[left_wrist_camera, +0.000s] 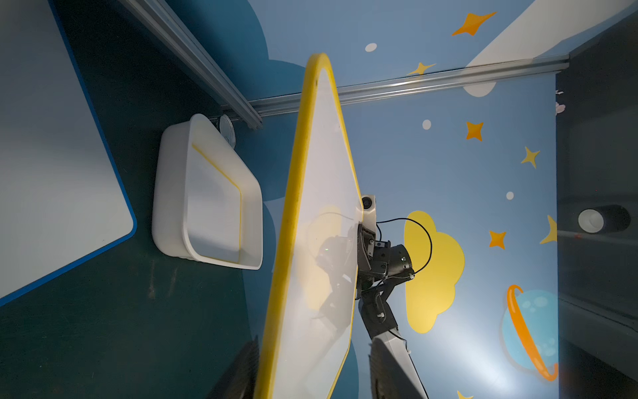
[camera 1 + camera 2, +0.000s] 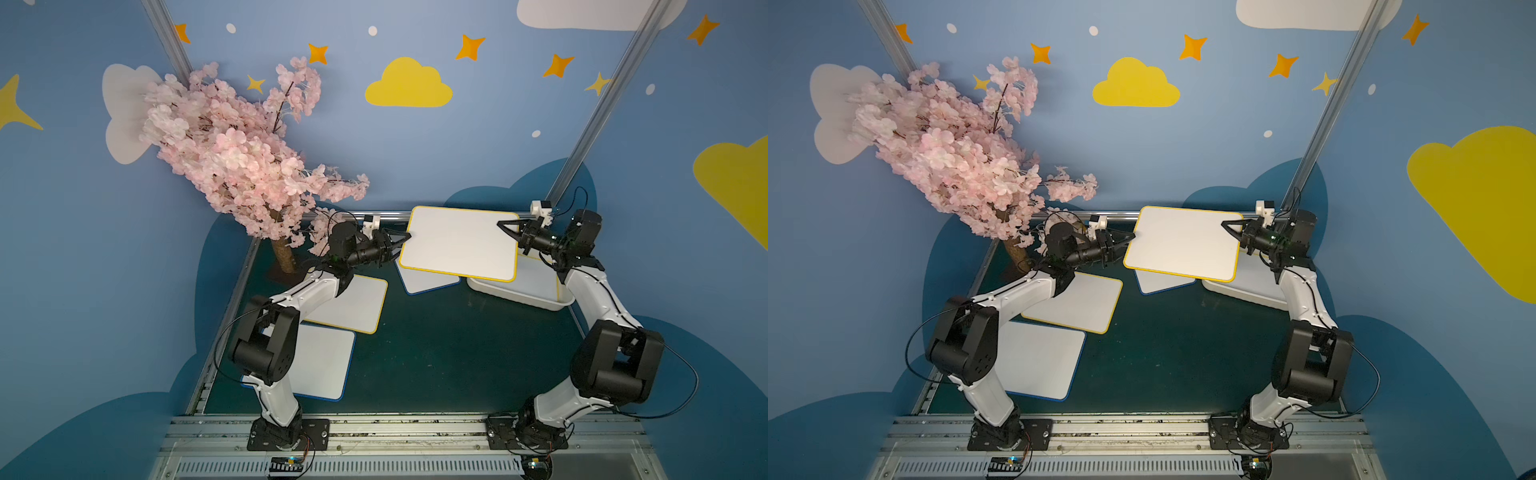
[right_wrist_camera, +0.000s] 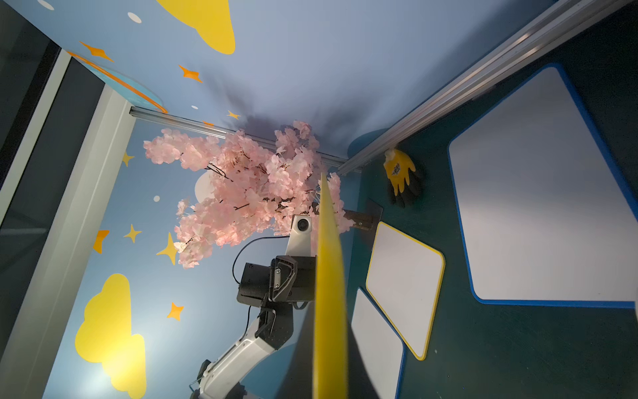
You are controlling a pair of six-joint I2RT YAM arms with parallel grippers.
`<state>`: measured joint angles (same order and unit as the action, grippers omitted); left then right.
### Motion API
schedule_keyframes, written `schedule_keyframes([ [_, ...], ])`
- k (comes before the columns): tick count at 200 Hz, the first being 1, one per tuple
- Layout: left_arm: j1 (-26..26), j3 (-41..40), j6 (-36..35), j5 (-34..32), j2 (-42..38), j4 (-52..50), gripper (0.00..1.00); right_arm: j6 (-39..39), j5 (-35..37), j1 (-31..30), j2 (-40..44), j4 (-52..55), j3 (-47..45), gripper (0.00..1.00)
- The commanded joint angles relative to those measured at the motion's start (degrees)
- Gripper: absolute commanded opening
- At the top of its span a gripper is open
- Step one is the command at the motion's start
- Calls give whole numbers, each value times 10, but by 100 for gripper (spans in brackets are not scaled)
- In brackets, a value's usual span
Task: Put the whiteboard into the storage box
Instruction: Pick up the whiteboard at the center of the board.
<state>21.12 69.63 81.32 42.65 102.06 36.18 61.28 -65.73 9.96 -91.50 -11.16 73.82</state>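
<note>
Yellow-rimmed whiteboard (image 2: 459,245) aloft by the storage box (image 2: 519,297)!
Right gripper (image 2: 500,225) pinches its right edge; left gripper (image 2: 406,237) at the left edge, grip unclear.

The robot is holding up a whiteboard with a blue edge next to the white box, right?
No. The lifted whiteboard has a yellow edge, not blue; both top views show it. The right hand holds it up next to the white box.
</note>
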Motion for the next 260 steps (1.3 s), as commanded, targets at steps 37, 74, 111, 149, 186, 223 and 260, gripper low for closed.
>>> schedule_keyframes([
  [37,18,48,13,9,24,76,41,-24,-17,-8,-16,-30,17,0],
  [74,20,54,24,9,34,102,31,-20,-22,-9,-29,-34,18,0],
  [111,23,56,35,5,39,127,21,-25,-21,-10,-33,-32,16,0],
  [149,23,54,40,-7,40,146,5,-60,-9,-9,-32,10,20,17],
  [186,23,41,48,-26,40,169,3,-100,31,0,-25,67,17,46],
  [223,24,26,56,-48,38,187,3,-164,114,6,9,153,14,62],
  [260,22,6,58,-80,30,187,3,-223,272,6,82,229,-12,67],
])
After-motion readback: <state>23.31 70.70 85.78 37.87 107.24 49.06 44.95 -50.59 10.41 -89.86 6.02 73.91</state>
